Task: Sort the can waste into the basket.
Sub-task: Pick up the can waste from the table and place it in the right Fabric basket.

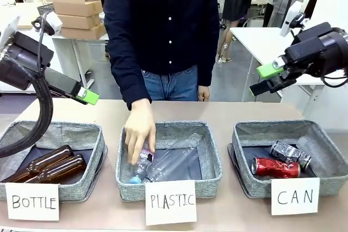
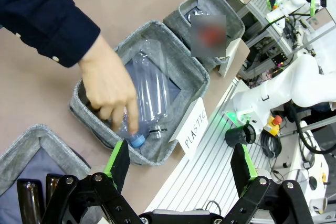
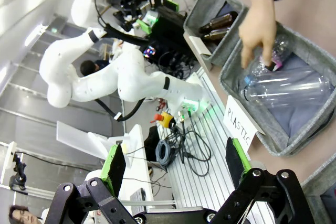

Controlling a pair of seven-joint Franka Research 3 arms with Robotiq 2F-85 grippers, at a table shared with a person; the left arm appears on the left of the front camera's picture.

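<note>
Both end effectors, left (image 1: 87, 95) and right (image 1: 266, 79), are up w/ jaws apart, empty. I see red can (image 1: 275, 168) + black-silver can (image 1: 290, 154) in CAN basket (image 1: 328, 158). Prob light, dented, slippery; grip mid-body.

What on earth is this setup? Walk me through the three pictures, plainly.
Two robot arms share a table with a person. The front picture looks across the table: the left gripper and right gripper hang open and empty above it. The other two pictures come from cameras on each wrist, looking past that gripper's own fingers. Three baskets sit in a row: brown bottles in the first, plastic bottles in the middle, and a red can and black can in the CAN basket. The person's hand reaches into the middle one.
</note>
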